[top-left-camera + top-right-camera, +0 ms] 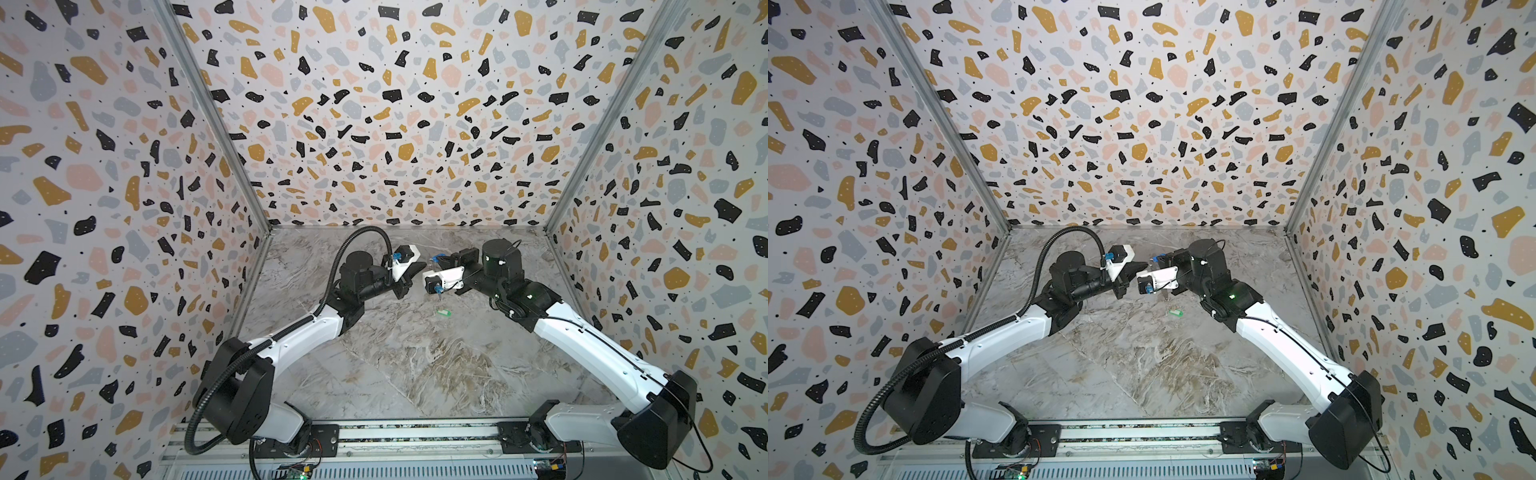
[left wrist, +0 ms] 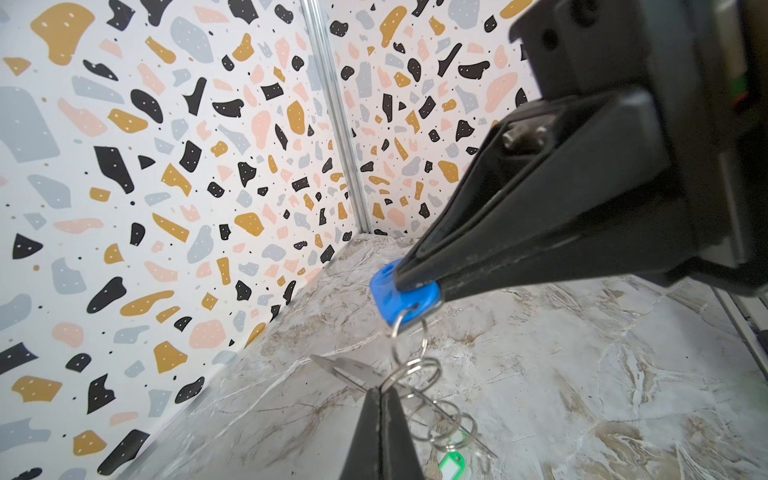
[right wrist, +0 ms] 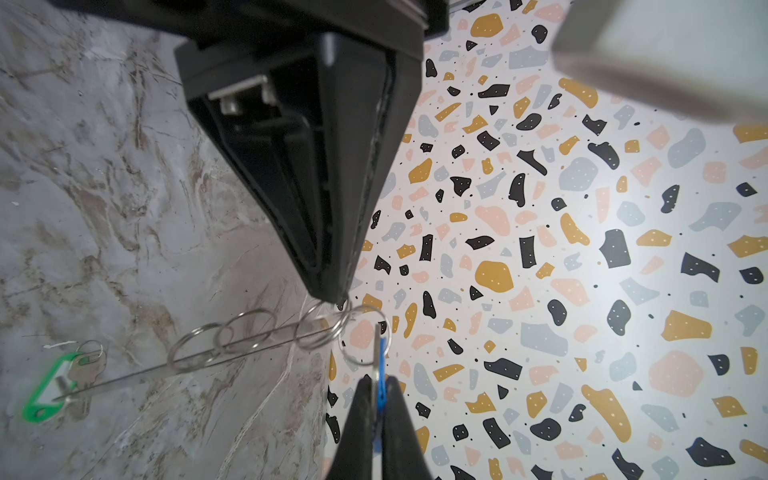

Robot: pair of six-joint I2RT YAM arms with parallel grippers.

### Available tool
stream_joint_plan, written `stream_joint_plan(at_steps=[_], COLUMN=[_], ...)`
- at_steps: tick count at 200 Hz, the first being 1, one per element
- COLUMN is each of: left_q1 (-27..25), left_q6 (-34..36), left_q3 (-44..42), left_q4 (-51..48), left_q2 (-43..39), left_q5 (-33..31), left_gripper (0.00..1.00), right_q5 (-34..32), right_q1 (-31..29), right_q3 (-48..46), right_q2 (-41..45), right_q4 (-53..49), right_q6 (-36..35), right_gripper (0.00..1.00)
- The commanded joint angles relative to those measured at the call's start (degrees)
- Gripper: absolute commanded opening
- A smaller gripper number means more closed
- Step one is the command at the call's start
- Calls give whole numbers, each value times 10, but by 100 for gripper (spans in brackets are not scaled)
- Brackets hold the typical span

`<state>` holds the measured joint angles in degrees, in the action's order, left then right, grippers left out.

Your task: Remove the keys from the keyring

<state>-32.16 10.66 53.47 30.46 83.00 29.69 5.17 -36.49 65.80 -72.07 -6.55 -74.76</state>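
Right now both arms meet above the far middle of the table (image 1: 415, 365), tip to tip. The left gripper (image 3: 332, 297) is pinched down tight on the end of the keyring (image 2: 349, 370), with no gap visible between its jaws. The right gripper (image 2: 415, 282) is clamped just as narrowly on the blue key (image 2: 390, 299).

The relation that matters is the short link between those two grips. The blue key lies just to the right of the left gripper's hold, joined to the keyring only by its small metal loop (image 2: 397, 322). That loop hangs threaded into the first of the rings (image 2: 419, 360) along the plate's edge.

From the left gripper's pinch, the keyring's long axis runs away and downward towards the near side, its free end in the air above the table. I cannot tell whether it touches anything. So the line between the two grips runs left to right, roughly across the plate's length.

My judgement is that any parting pull has to follow that line. The loop would also need working round its ring rather than a straight tug, or the thin plate may twist in the left grip.

The green key (image 1: 567, 311) lies flat on the table, right of centre and nearer than the grippers. It looks well apart from them in both top views, so it seems already off, and the right arm is the closer one to it
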Motion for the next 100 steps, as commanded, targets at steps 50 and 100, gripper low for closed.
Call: stream_joint_plan(at_steps=[50, 100], left_q1=[8, 9], left_q6=[-44, -91], left_q3=[12, 4], left_q4=[8, 30], left_q2=[0, -2], left_q5=[23, 3], left_gripper=[0, 0], right_q5=[-5, -1], right_q1=[13, 23], right_q3=[-6, -12], right_q2=[18, 1], right_q4=[57, 67], right_q6=[12, 49], right_gripper=[0, 0])
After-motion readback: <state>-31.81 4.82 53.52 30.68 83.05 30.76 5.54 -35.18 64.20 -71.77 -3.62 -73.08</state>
